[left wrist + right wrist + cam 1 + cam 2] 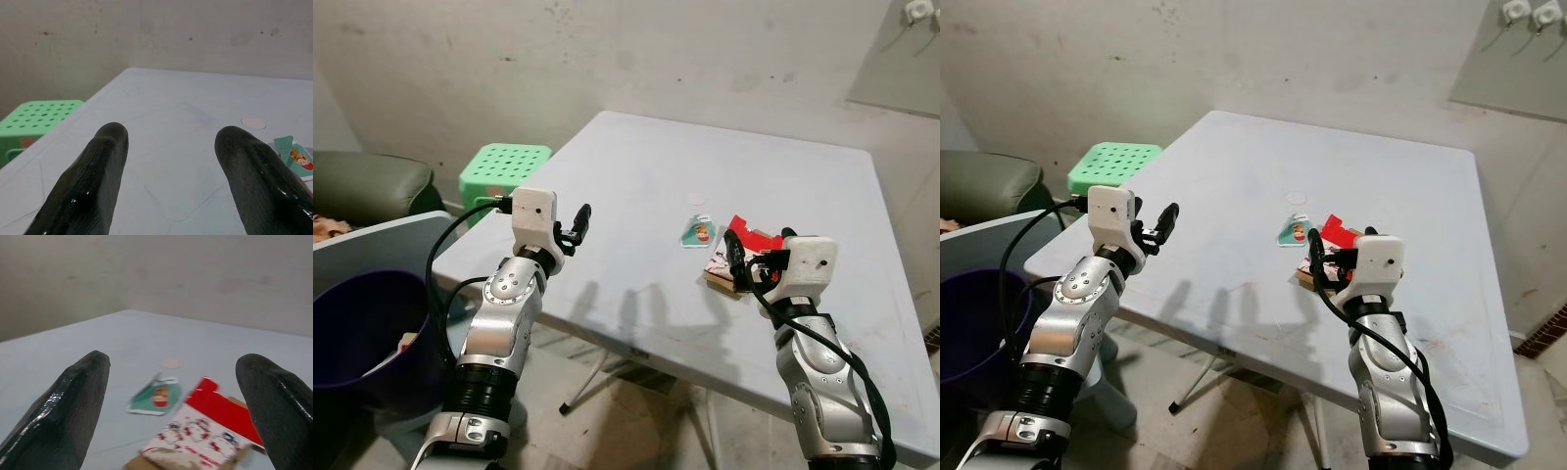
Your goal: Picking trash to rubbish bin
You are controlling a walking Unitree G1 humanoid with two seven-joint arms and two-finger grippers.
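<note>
A red-and-white wrapper (744,243) and teal packet (696,233) lie flat (near together) on the table (636,176).

Wide bare worktop (636,186) is seen around the red-and-white wrapper (205,428), green packet (696,233) and small disc (696,200). The worktop's left edge is flanked by a green stool (505,168) and a bin (367,313).
</note>
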